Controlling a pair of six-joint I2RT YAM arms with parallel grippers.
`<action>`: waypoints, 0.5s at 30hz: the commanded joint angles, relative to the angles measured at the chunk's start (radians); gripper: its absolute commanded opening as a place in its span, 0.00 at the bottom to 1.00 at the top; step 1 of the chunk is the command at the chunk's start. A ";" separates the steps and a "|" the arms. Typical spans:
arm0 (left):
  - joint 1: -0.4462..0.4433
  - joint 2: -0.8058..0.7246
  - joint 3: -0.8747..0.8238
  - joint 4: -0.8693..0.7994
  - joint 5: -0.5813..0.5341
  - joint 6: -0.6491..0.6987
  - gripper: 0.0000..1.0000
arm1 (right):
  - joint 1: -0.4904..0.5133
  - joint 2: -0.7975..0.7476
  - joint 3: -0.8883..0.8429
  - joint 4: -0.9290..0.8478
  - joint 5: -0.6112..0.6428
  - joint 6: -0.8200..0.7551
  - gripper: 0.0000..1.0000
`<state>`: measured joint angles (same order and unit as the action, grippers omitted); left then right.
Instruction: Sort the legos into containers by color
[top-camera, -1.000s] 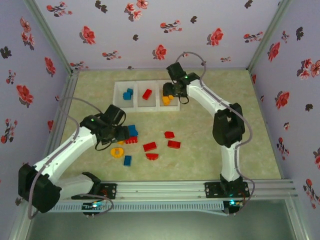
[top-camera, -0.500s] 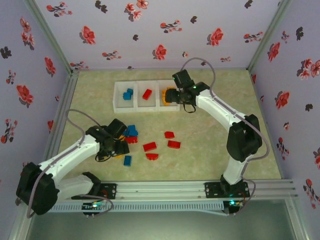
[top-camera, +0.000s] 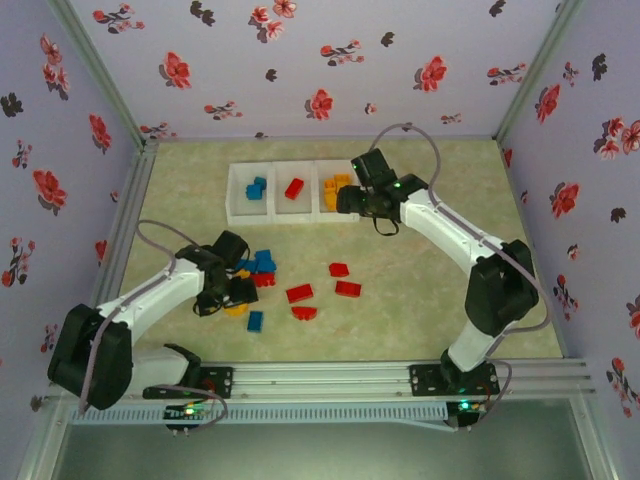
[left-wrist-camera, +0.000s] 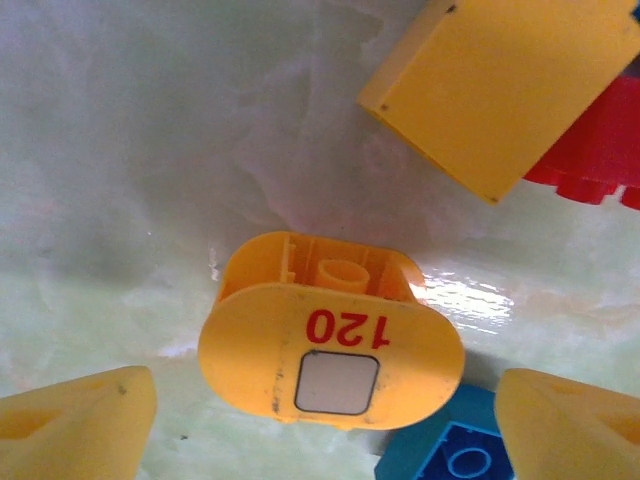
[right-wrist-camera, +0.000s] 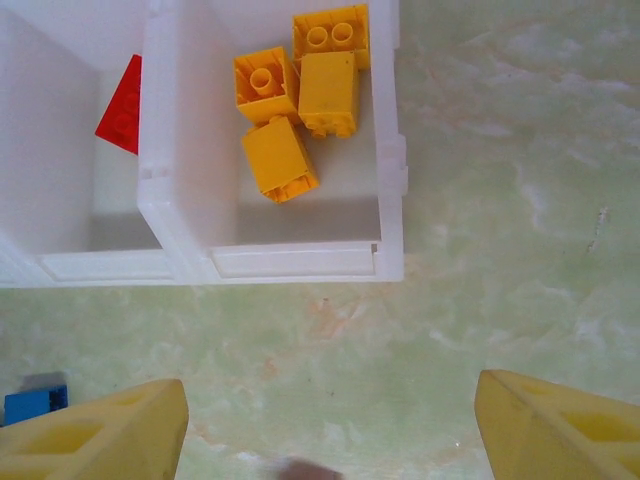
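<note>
Rounded yellow brick (left-wrist-camera: 330, 350) between tips of spread left claw (left-wrist-camera: 325, 425), right claw (right-wrist-camera: 330, 430) spread near right-end bin (right-wrist-camera: 392, 180)

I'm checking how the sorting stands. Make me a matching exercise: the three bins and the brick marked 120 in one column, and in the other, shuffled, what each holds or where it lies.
1. left bin
2. middle bin
3. right bin
4. 120 brick

A. yellow bricks
B. on the table, between the jaws of the left tool
C. blue bricks
D. red brick

Pairs: 1-C, 2-D, 3-A, 4-B
</note>
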<state>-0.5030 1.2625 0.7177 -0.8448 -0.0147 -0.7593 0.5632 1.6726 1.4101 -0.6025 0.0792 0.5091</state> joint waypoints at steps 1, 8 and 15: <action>0.014 0.030 0.006 -0.007 0.021 0.061 0.84 | 0.004 -0.036 -0.027 0.000 0.034 0.022 0.77; 0.012 0.073 0.015 0.017 0.026 0.090 0.80 | 0.004 -0.063 -0.054 -0.006 0.051 0.031 0.77; 0.013 0.114 0.029 0.027 0.006 0.106 0.71 | 0.004 -0.071 -0.063 -0.014 0.065 0.034 0.77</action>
<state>-0.4973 1.3602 0.7246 -0.8177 0.0013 -0.6758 0.5632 1.6352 1.3582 -0.6025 0.1112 0.5255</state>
